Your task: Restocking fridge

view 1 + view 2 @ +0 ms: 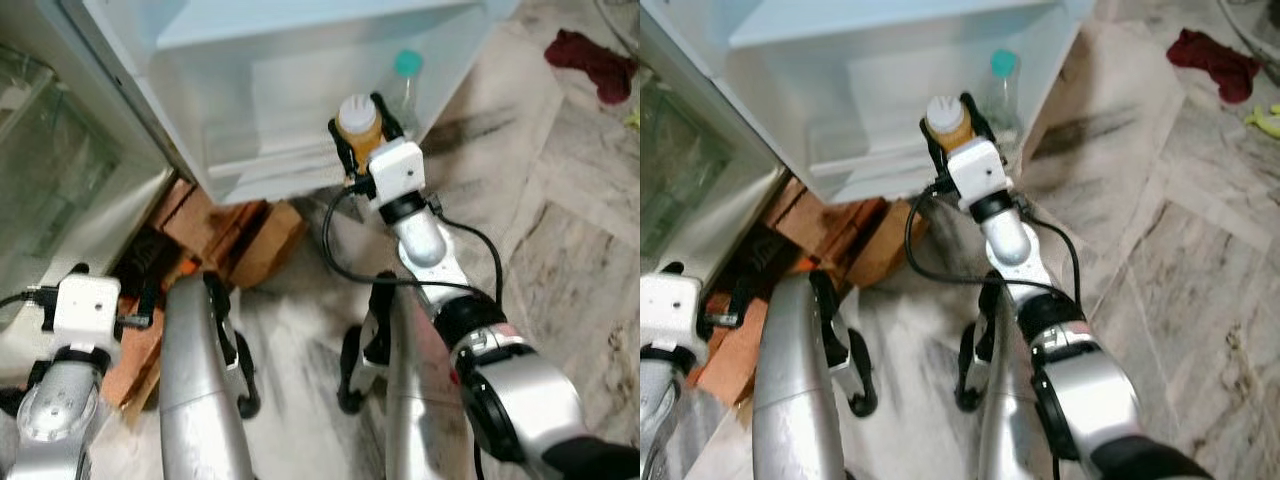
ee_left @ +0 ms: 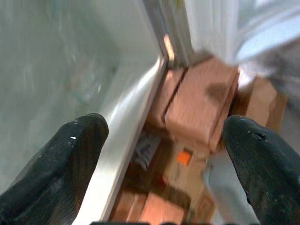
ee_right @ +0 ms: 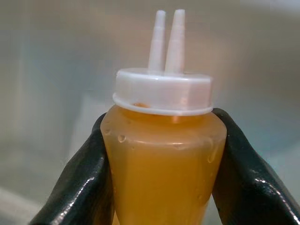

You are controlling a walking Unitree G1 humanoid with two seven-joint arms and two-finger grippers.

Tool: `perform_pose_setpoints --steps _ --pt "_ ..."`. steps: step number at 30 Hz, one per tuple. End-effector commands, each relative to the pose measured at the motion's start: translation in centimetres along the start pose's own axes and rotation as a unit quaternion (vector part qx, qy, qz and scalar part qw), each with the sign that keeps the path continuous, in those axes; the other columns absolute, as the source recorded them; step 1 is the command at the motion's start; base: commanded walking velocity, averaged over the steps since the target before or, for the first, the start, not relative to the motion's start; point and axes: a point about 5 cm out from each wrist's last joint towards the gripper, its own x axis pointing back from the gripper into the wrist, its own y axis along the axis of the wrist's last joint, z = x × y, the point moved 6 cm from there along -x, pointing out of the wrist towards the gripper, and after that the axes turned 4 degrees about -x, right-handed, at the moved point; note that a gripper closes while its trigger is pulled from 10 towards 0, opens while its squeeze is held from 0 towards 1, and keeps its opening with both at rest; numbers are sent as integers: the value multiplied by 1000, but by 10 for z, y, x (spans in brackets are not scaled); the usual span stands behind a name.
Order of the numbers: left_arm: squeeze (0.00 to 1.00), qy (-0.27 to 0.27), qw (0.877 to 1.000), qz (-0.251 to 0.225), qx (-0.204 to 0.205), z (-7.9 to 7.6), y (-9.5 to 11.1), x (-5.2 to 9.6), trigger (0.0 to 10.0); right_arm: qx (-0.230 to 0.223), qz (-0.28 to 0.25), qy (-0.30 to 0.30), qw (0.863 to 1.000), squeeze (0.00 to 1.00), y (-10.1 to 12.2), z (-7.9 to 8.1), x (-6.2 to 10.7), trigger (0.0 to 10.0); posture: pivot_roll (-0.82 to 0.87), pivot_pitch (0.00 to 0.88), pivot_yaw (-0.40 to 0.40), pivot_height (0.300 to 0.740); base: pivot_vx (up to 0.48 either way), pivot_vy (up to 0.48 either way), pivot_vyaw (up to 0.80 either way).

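Right gripper [image 1: 362, 135] clasps squeeze bottle [image 3: 161, 154] — orange sauce inside.

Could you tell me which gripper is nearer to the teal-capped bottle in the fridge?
Right. The right gripper, shut on the sauce bottle, is just beside the teal-capped bottle; the left gripper hangs low by the cardboard.

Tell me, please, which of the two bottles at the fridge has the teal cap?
The clear bottle standing inside the fridge, behind the right end effector. The other, an orange sauce bottle held by that end effector, has a white nozzle cap.
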Motion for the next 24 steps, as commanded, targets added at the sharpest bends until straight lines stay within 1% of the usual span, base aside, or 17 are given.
perform_pose_setpoints --steps 1,2,3,6,8,9,12,13,15,16,17,18,20,21,23,24 --pt "0 1 1000 19 -1 -4 -12 2 10000 -2 -42 8 999 0 18 4 -8 10000 133 298 -64 512 0 0 0" --pt "0 6 1000 17 1 -2 -12 1 10000 18 -74 13 997 0 33 6 -13 10000 135 289 -67 512 0 0 0" --pt "0 9 1000 16 2 -1 -11 0 10000 26 -89 18 996 0 39 8 -15 10000 135 282 -69 512 0 0 0" --pt "0 14 1000 15 2 1 -11 0 10000 35 -103 26 994 0 45 11 -16 10000 138 280 -70 512 0 0 0" --pt "0 13 1000 16 2 0 -13 3 10000 42 -88 41 994 0 36 18 -15 10000 151 297 -69 512 0 0 0" --pt "0 11 1000 18 2 -1 -14 5 10000 48 -72 57 995 0 27 23 -14 10000 153 301 -68 512 0 0 0" --pt "0 11 1000 20 0 0 -15 9 10000 65 -57 68 994 0 20 27 -12 10000 164 323 -71 512 0 0 0" --pt "0 14 1000 23 -1 2 -16 15 10000 94 -43 85 991 0 12 32 -10 10000 174 342 -75 512 0 0 0" --pt "0 16 999 29 -6 4 -19 20 10000 140 -25 104 984 0 1 39 -8 10000 187 361 -79 512 0 0 0" --pt "0 18 999 32 -10 6 -20 26 10000 169 -16 118 978 0 -5 45 -6 10000 199 380 -81 512 0 0 0" --pt "0 18 999 32 -10 6 -20 26 10000 169 -16 118 978 0 -5 45 -6 10000 199 380 -81 512 0 0 0" --pt "0 19 999 33 -11 8 -20 31 10000 193 -10 133 972 0 -10 51 -3 10000 208 392 -85 512 0 0 0" --pt "0 21 999 37 -14 9 -21 34 10000 213 -5 145 966 0 -15 56 -2 10000 213 401 -86 512 0 0 0" --pt "0 22 999 40 -17 12 -22 39 10000 225 -4 154 962 0 -17 60 -2 10000 217 415 -85 512 0 0 0" --pt "0 22 999 42 -18 12 -23 41 10000 230 -5 158 960 0 -18 62 -2 10000 217 415 -85 512 0 0 0" --pt "0 21 999 45 -21 13 -24 44 10000 245 -5 163 956 0 -20 65 -2 10000 221 428 -84 512 0 0 0"
